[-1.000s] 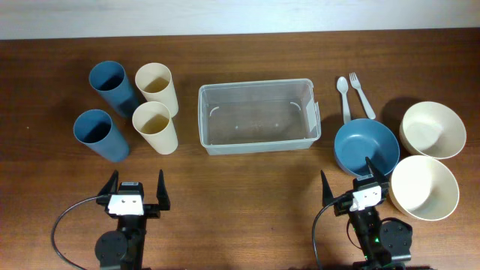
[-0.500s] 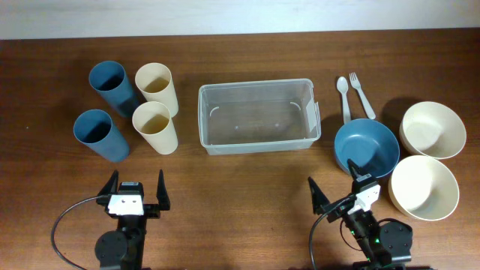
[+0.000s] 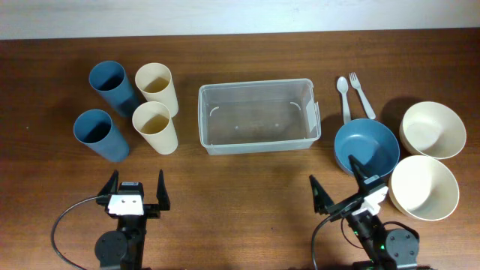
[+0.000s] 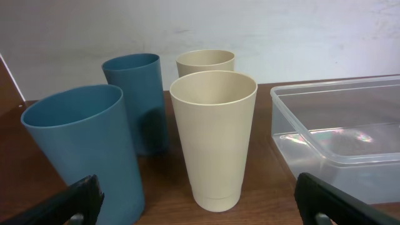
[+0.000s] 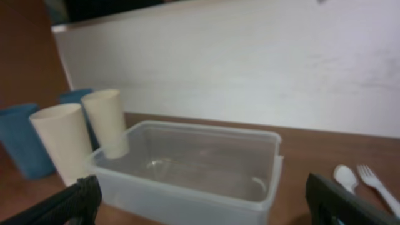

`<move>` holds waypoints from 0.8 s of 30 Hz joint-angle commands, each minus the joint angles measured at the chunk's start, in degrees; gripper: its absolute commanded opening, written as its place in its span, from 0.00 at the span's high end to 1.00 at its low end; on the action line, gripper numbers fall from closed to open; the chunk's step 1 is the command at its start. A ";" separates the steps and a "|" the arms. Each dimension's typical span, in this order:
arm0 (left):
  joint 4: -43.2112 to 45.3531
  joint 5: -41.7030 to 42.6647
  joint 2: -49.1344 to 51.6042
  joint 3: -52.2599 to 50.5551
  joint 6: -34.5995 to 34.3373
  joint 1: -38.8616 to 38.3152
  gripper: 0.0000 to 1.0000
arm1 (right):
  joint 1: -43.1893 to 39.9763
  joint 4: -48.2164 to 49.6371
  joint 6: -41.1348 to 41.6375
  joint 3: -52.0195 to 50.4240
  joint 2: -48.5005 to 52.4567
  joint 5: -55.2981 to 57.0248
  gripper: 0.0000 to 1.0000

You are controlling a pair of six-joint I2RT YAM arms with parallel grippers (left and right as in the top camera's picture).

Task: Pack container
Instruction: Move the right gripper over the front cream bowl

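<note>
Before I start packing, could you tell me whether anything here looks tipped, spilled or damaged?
Nothing stands out: the cups stand upright, the container sits empty, the spoon and fork lie side by side, and the bowls rest open side up.

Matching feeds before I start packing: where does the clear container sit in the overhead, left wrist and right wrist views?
Overhead: the container sits in the upper middle, long side across the picture.
Left wrist: the container is at the right edge, with only part of it in view.
Right wrist: the container is in the lower middle, nearly whole.
Shared landmark: the nearer cream cup, left of the container in all three views.
</note>
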 commanded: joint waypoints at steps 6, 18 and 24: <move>0.00 0.63 -0.55 -0.37 0.92 0.17 0.00 | 0.50 -11.19 -2.10 15.80 12.52 13.49 0.01; 0.00 0.63 -0.55 -0.37 0.92 0.17 0.00 | 0.48 -43.43 -4.02 54.75 60.54 11.23 0.01; 0.00 0.63 -0.55 -0.37 0.92 0.17 0.00 | 0.39 -61.75 -4.02 71.71 77.31 8.63 0.01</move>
